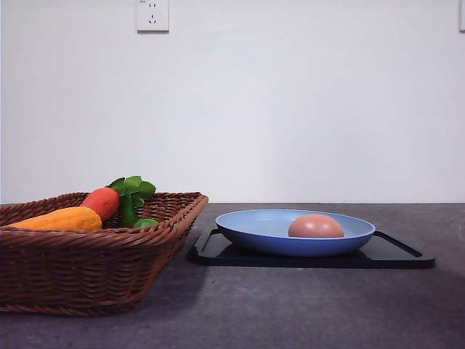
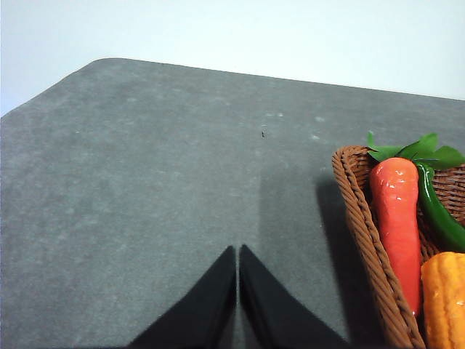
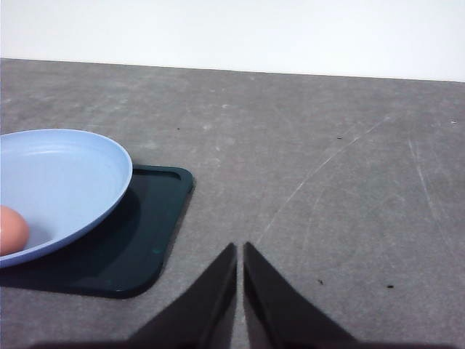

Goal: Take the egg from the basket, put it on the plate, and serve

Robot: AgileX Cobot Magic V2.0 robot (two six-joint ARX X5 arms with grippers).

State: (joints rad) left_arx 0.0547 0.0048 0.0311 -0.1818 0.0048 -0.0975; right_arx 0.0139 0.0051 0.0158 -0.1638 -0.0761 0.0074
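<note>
Both pincers are idling empty over the grey tabletop [image 3: 341,145]: the left pincer [image 2: 237,254] is hanging with its fingers pressed together beside the wicker basket [image 2: 363,233], and the right pincer [image 3: 240,251] is likewise hanging closed, near a corner of the black tray [image 3: 156,218]. The egg [image 1: 315,226] is lying inside the light-blue plate [image 1: 254,227], which is sitting on the tray just beside the basket. With the transfer apparently done, the task looks to be entering its serving step; the next move probably calls for a pincer to open and take the plate by its rim, or the tray by its edge, keeping it level so the egg is not rolling off. In the right wrist view the egg is cut off at the frame edge. The front view is hiding most of the basket's floor behind its near wall; an orange carrot [image 1: 102,201], a yellow vegetable [image 1: 62,219] and green leaves [image 1: 133,189] are poking above it.
</note>
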